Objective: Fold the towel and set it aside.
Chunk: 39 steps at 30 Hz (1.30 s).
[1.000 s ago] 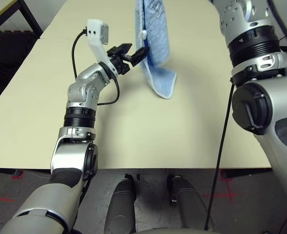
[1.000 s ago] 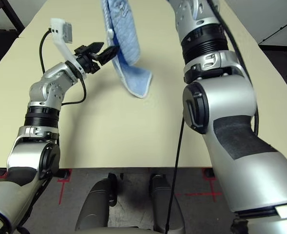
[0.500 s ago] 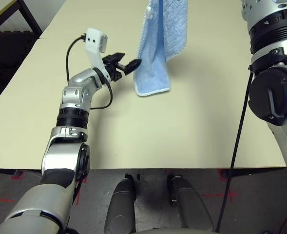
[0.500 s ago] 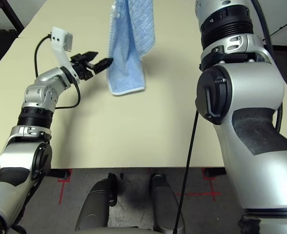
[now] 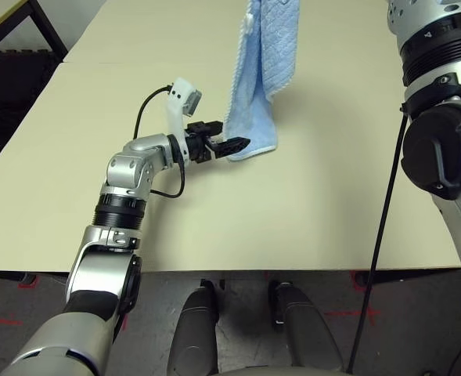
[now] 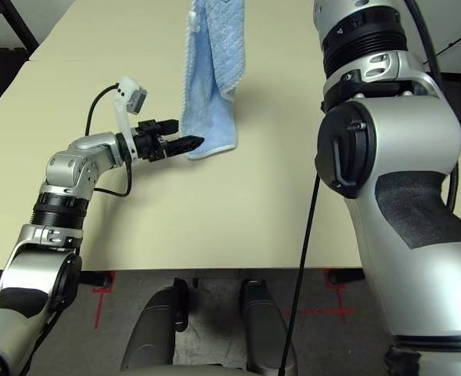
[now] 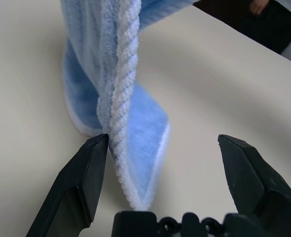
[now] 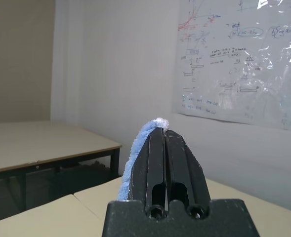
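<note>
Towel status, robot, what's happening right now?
Right gripper shut on towel, hanging above table. Left gripper open at its lower edge. Nothing in the way.

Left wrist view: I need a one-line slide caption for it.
Open left end effector straddles the white-edged lower corner of the hanging towel above the table.

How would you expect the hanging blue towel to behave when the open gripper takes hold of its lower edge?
Probably floppy: the towel hangs limp in long folds from the shut right gripper. Probably light: a thin pinch carries it. The looped pile should grip rather than slip in the left gripper, though the free end may sway.
</note>
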Available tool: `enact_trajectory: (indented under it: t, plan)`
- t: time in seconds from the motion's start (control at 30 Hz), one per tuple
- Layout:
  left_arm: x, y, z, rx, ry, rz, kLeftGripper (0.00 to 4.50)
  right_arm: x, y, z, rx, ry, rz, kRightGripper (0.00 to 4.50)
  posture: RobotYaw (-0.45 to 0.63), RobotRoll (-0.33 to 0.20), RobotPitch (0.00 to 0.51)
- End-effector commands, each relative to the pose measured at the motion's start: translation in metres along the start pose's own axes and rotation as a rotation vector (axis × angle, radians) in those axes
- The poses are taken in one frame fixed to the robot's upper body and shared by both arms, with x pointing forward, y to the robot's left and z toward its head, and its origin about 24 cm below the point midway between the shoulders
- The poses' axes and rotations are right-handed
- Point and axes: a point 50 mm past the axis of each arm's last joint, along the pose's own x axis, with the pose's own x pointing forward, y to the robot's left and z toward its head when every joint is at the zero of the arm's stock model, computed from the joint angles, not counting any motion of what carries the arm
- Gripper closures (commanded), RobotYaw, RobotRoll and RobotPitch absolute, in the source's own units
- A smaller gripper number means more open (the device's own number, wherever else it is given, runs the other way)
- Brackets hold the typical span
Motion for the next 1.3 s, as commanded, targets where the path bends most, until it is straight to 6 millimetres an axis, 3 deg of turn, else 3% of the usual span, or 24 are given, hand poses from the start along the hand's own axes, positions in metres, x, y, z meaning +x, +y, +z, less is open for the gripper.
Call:
enact_trajectory:
  t: [0.03, 0.27, 0.63, 1.3]
  plan:
    - [-0.002, -0.004, -0.012, -0.043, 0.049, -0.018, 0.0, 0.006, 0.002, 0.023, -0.046, -0.071, 0.014, 4.47, 0.0, 0.0, 0.213]
    - [0.002, -0.005, -0.023, -0.161, 0.058, -0.005, 0.0, 0.006, 0.001, 0.03, -0.055, -0.094, 0.004, 4.47, 0.0, 0.0, 0.209]
    - [0.012, 0.006, -0.045, -0.189, 0.09, 0.098, 0.0, 0.012, 0.003, 0.044, -0.086, -0.12, 0.007, 4.47, -0.01, 0.0, 0.2]
    - [-0.002, 0.008, -0.039, -0.228, 0.064, 0.121, 0.0, 0.011, 0.003, 0.039, -0.09, -0.106, 0.001, 4.47, 0.01, 0.0, 0.212]
